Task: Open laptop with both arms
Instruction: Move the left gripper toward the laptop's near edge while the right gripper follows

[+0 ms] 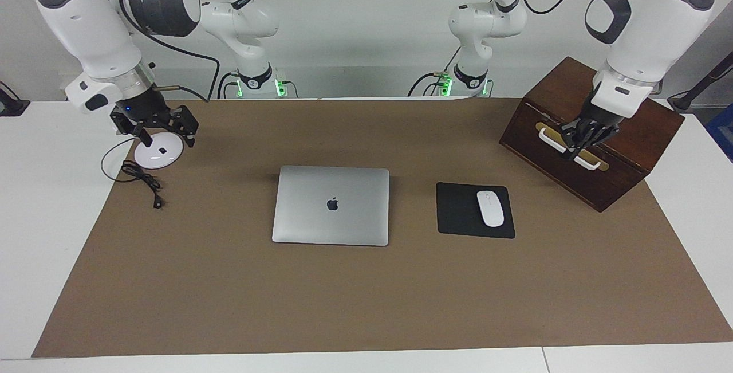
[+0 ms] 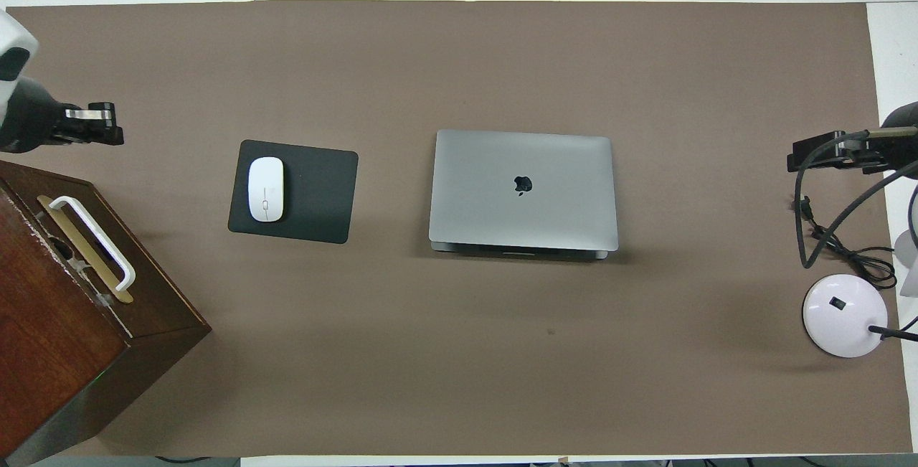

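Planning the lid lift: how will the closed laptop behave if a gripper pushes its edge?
The laptop looks thin, rigid metal, so probably stiff. Lying flat on the brown mat, its smooth shell may slide rather than tip.
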### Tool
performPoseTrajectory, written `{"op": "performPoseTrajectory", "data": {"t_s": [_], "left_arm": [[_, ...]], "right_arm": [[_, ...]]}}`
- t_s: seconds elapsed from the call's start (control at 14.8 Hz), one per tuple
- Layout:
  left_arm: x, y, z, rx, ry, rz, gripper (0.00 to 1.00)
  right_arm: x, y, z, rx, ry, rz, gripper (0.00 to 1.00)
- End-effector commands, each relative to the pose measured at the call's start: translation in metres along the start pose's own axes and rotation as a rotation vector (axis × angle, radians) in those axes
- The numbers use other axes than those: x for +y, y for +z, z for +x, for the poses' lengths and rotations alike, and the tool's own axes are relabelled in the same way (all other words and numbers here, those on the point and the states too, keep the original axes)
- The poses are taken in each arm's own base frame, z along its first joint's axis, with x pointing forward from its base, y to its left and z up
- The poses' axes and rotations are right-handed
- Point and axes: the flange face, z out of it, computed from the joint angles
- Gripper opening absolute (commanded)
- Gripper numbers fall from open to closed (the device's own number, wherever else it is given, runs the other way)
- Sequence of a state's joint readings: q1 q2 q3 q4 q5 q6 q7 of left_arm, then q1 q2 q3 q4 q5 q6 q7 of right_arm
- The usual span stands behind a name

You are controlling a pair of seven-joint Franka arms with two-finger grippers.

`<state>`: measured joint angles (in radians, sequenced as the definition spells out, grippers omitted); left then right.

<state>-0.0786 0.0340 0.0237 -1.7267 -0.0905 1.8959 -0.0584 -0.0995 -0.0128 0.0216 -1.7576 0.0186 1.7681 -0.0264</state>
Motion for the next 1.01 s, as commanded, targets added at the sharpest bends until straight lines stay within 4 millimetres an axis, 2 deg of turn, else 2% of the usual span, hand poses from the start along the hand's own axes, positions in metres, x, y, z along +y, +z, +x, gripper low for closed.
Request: {"op": "performPoseTrajectory", "data": {"t_s": [0.0,0.07,0.2,0.27,0.34,0.4,0.61,0.74,0.81,0.94], "left_arm": [[0.018,0.023,-0.037,0.058,-0.001,-0.05,0.0],[0.025,0.034,-0.048,0.078,0.005,-0.066,0.0],[0.042,0.048,-0.063,0.111,0.016,-0.094,0.0],[0.051,0.055,-0.071,0.117,0.025,-0.098,0.0],[0.064,0.061,-0.08,0.136,0.019,-0.106,0.0],[0.079,0.069,-0.091,0.156,0.02,-0.117,0.0],[0.113,0.089,-0.126,0.212,0.017,-0.152,0.0],[0.136,0.096,-0.147,0.237,0.023,-0.179,0.0],[0.144,0.1,-0.156,0.246,0.031,-0.189,0.0],[0.156,0.107,-0.173,0.269,0.056,-0.206,0.0]], "right_arm": [[0.001,0.002,-0.004,0.038,0.007,0.002,1.0],[0.002,0.006,-0.002,0.058,0.007,0.0,1.0],[0.001,0.026,0.004,0.104,0.014,0.006,1.0],[0.0,0.039,0.006,0.139,0.014,0.007,1.0],[-0.003,0.054,0.008,0.173,0.023,0.021,0.96],[-0.014,0.071,0.008,0.196,0.02,0.04,0.93],[-0.031,0.123,-0.008,0.325,0.057,0.1,0.88],[-0.056,0.157,-0.027,0.436,0.099,0.155,0.88],[-0.076,0.17,-0.038,0.485,0.136,0.198,0.88],[-0.128,0.189,-0.064,0.553,0.238,0.299,0.88]]}}
